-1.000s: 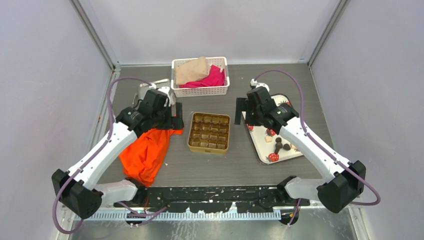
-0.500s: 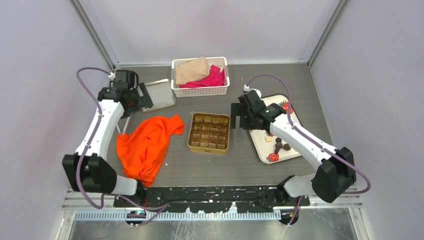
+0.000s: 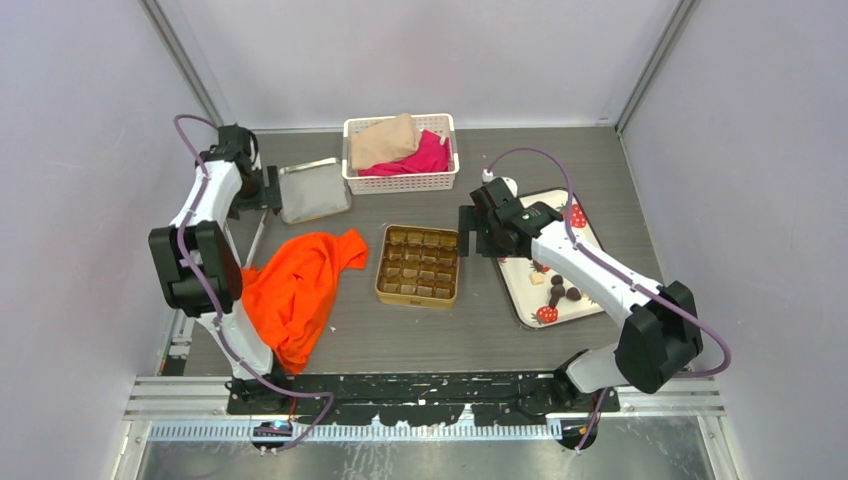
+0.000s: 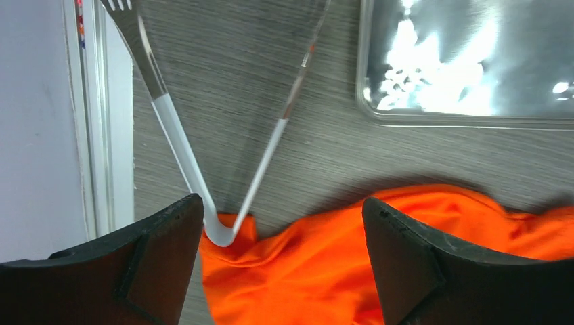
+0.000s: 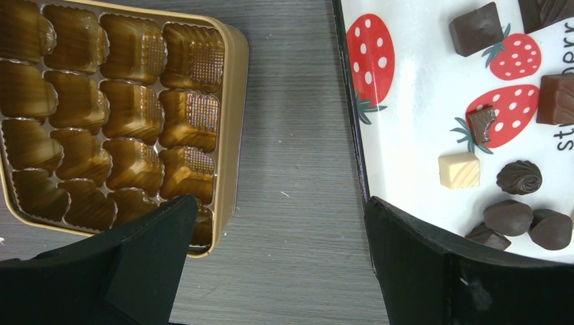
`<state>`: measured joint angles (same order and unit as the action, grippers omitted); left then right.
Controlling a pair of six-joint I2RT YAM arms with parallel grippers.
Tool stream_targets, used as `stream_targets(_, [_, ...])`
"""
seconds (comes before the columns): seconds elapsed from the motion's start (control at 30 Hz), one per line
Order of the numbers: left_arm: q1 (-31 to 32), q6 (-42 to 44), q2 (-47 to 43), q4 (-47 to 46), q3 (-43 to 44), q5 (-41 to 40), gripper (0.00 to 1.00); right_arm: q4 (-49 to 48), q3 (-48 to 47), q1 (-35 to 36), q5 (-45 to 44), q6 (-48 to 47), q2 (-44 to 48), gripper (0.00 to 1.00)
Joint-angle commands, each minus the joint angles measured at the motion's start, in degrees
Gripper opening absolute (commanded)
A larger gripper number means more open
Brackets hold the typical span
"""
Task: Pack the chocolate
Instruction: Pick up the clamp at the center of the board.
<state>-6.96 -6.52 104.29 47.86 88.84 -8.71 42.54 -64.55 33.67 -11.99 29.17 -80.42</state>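
The chocolate [image 3: 560,290] lies as several small dark pieces and a cream one on the white strawberry-print tray [image 3: 520,295] at the right. The right wrist view shows the cream square [image 5: 459,169], a swirled dark piece [image 5: 519,177] and other dark pieces on the tray [image 5: 420,101]. The gold tin [image 3: 419,264] sits mid-table, and every brown compartment in view [image 5: 135,101] is empty. My right gripper [image 3: 473,232] [image 5: 281,210] hangs open over the bare strip between tin and tray, holding nothing. My left gripper [image 3: 268,190] [image 4: 283,206] is open at the far left, above the orange cloth's edge.
An orange cloth [image 3: 295,290] [image 4: 379,257] lies left of the tin. White tongs [image 4: 223,169] rest beside it by the left wall rail. A shiny metal lid [image 3: 314,188] [image 4: 467,61] and a white basket of pink and beige cloths [image 3: 400,152] stand at the back.
My left arm has swung from over the orange cloth to the far left back corner. My right gripper has moved only slightly. Both stayed open.
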Motion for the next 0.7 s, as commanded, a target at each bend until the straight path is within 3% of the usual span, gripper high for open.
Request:
stream_targets(0.0, [-1.5,8.6,2.8,-1.2,1.8,2.6,0.86,0.6,-3.6,0.3,-1.6,-0.7,-0.3,1.00])
stream_targets(0.37, [-3.8,10.7,8.3,-7.0,-1.2,2.2,0.73,2.4,-6.3,0.3,-2.9,-1.6,-3.0,1.00])
stream_targets(0.67, [-5.2,12.2,10.1,-11.3,-3.5,3.3,0.36,3.6,-7.3,0.3,-4.6,-1.5,-3.7,1.00])
